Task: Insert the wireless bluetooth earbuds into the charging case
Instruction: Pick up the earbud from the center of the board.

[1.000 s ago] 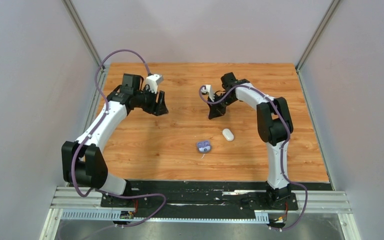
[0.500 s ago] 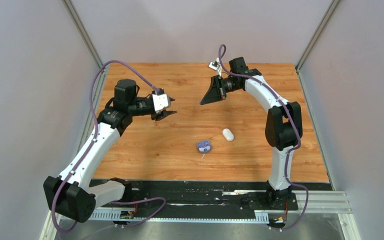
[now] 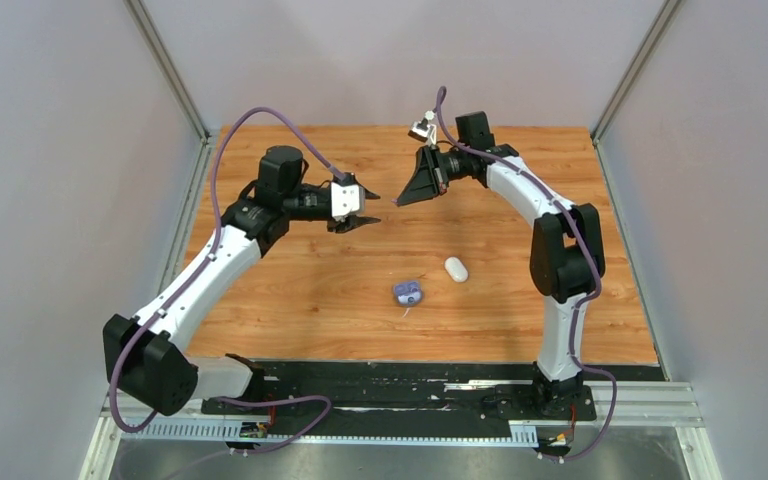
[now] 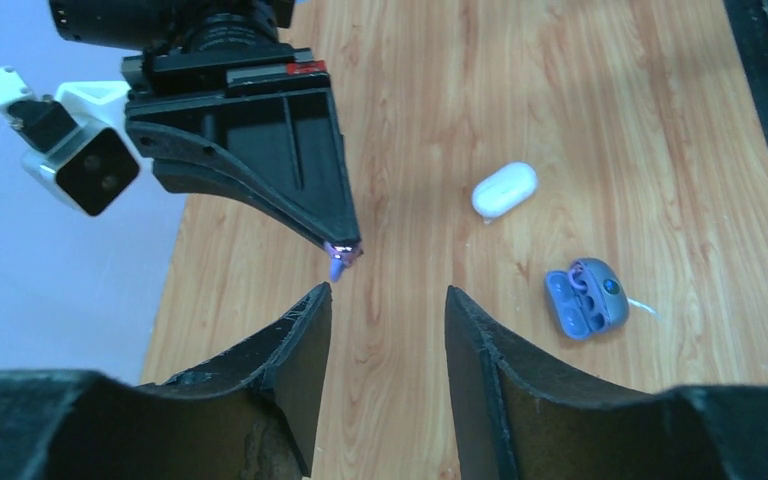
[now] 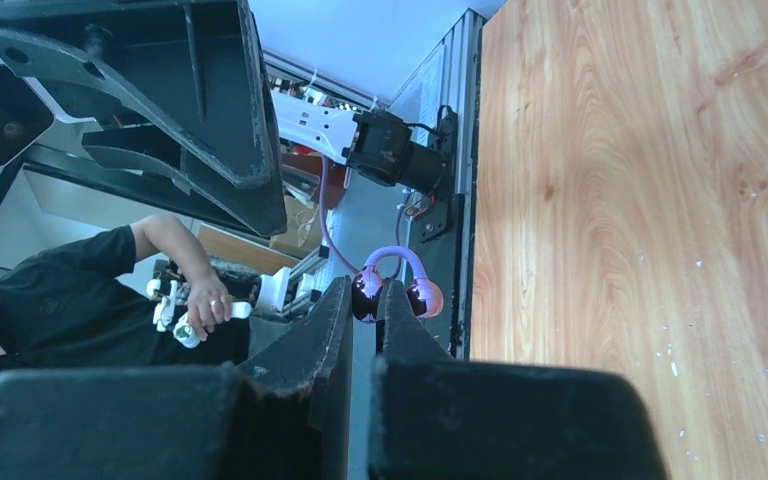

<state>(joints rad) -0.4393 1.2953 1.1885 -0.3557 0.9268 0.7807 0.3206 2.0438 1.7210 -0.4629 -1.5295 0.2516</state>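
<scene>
Mid-air, right claw [image 4: 344, 248] — pinching purple earbud [image 4: 337, 266]

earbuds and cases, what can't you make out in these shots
Purple earbud, right wrist: partly hidden by the right pincer; one bud or two unclear.
Top external: same earbud too small to see.
White case: shut, contents hidden.
Purple case, left wrist: sockets too small to judge.

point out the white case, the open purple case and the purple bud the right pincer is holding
white case [image 4: 505, 190]: left wrist view, centre of its shell.
purple case [image 4: 566, 306]: left wrist view, its left half.
purple earbud [image 4: 338, 264]: left wrist view, its exposed lower end.
</scene>
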